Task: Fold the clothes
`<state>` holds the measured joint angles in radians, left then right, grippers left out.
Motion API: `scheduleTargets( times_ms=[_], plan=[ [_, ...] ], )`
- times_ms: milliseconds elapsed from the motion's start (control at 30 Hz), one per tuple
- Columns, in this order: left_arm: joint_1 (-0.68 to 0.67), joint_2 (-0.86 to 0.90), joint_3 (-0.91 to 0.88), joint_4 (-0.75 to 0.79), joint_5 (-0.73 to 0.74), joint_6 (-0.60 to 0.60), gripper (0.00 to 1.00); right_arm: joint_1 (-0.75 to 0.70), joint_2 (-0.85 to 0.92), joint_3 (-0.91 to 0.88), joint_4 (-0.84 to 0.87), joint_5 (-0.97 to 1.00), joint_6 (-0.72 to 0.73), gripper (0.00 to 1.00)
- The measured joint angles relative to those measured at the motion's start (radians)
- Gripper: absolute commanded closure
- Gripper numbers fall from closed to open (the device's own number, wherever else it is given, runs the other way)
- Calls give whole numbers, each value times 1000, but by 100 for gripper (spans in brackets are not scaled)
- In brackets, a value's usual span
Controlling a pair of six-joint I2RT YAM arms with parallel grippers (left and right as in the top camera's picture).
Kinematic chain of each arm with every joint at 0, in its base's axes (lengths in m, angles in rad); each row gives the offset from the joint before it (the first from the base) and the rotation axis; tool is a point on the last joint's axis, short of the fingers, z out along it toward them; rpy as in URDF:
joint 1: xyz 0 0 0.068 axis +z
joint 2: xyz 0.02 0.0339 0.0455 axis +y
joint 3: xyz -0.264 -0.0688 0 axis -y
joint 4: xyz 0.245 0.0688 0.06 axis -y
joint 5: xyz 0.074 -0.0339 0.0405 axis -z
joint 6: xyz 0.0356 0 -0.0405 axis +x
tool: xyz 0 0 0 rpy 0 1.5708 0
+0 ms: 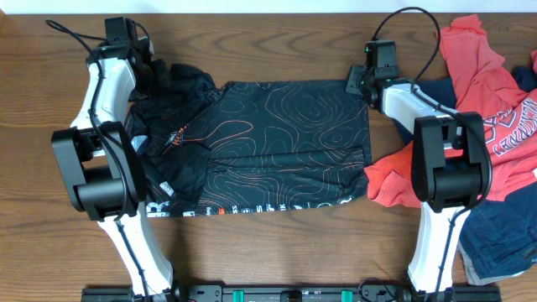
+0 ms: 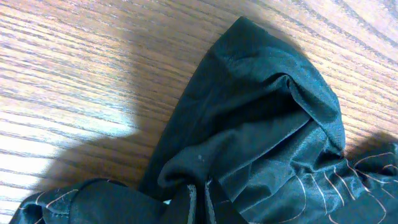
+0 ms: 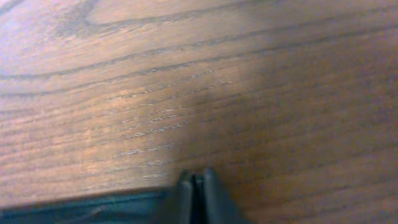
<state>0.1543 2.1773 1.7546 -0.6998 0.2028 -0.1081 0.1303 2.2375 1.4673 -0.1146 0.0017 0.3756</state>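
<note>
A black jersey [image 1: 285, 143] with wavy contour lines lies spread face-up across the middle of the wooden table [image 1: 277, 42], one arm at each of its far corners. At the left, the left gripper [image 2: 200, 202] is clamped on the jersey's bunched sleeve, the cloth puckering into its closed fingers. At the right, the right gripper [image 3: 196, 186] has its fingers pressed together at the jersey's far right corner; whether any cloth sits in the bite cannot be told. Further right, a red tee [image 1: 474, 67] and a navy garment [image 1: 495, 247] lie in a heap, the tee touching the jersey's right edge.

The jersey looks light, thin, limp and slick, likely to sag and slide rather than hold a crease. Hems, seams and corners appear the surest places to pinch it, lifted as a pair so the panel stays taut.

The overhead view alone shows the whole spread and the waiting pile. The left wrist view shows the folds gathered at the pinch. The right wrist view shows only a dark hem strip against bare wood.
</note>
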Motion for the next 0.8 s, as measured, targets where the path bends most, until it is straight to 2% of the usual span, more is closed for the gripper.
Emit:
scheduleTargets(
  times_ms=[233,433,600,667,800],
  plan=[
    [9,-1,0,-24,14,0,94,-3,-2,5,-21,-4,3,99],
    [84,-69,0,-44,148,1,94,-27,-40,5,-106,-13,4,99],
    [149,-182,2,-226,234,4,94,-43,-146,5,-294,-23,-2,98],
    [166,-207,2,-319,248,7,94,-46,-200,5,-372,-32,-11,94],
    [193,-227,2,-482,266,9,94,-48,-303,6,-529,-52,-50,93]
  ],
)
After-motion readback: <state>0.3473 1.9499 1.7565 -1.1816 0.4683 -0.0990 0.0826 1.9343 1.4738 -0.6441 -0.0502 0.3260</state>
